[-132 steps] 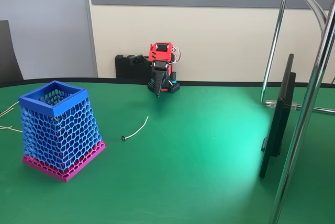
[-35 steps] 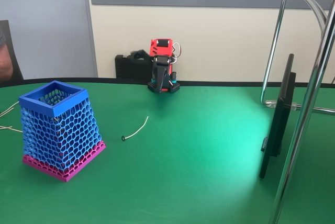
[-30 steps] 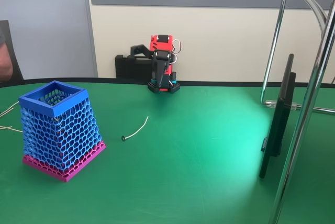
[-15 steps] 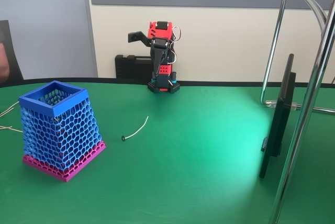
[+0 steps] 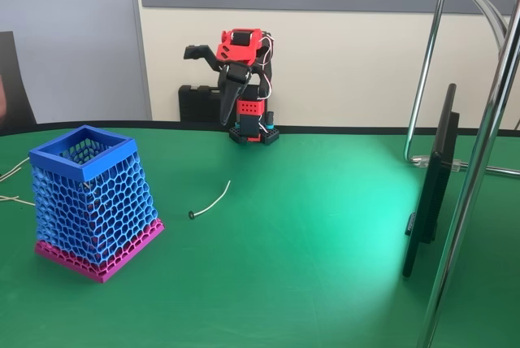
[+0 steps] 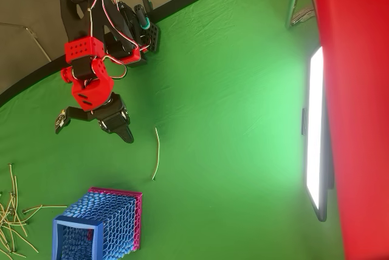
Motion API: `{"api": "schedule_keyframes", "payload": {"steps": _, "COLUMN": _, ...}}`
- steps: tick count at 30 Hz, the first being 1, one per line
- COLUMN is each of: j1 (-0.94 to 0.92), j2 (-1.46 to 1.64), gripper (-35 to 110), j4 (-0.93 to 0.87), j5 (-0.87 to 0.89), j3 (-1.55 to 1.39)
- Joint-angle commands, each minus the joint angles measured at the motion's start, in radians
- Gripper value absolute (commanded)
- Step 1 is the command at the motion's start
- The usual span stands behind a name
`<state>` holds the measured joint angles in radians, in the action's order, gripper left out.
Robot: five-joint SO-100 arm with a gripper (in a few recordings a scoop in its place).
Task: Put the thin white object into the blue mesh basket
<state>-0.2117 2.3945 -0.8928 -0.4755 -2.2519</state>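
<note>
While I worked the reach step, the end effector (image 5: 213, 80) hung shut and empty above the table's far edge. The thin white object (image 5: 210, 201) lay flat mid-table, near the blue mesh basket (image 5: 91, 202), which looked empty. Next I needed to descend over the strip.

Blue honeycomb basket (image 5: 89, 197) — magenta base — green table (image 5: 309, 234)
</note>
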Motion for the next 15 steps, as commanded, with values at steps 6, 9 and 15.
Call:
{"api": "schedule_keyframes", "payload": {"steps": 6, "j1": -0.040, "j2": -0.299, "gripper": 1, "j4": 0.028, "j5": -0.167, "j3": 0.250}}
{"api": "schedule_keyframes", "payload": {"steps": 9, "j1": -0.058, "j2": -0.407, "gripper": 1, "j4": -0.012, "j5": -0.186, "j3": 0.364}}
{"api": "schedule_keyframes", "payload": {"steps": 15, "j1": -0.077, "j2": -0.569, "gripper": 1, "j4": -0.025, "j5": -0.298, "j3": 0.457}}
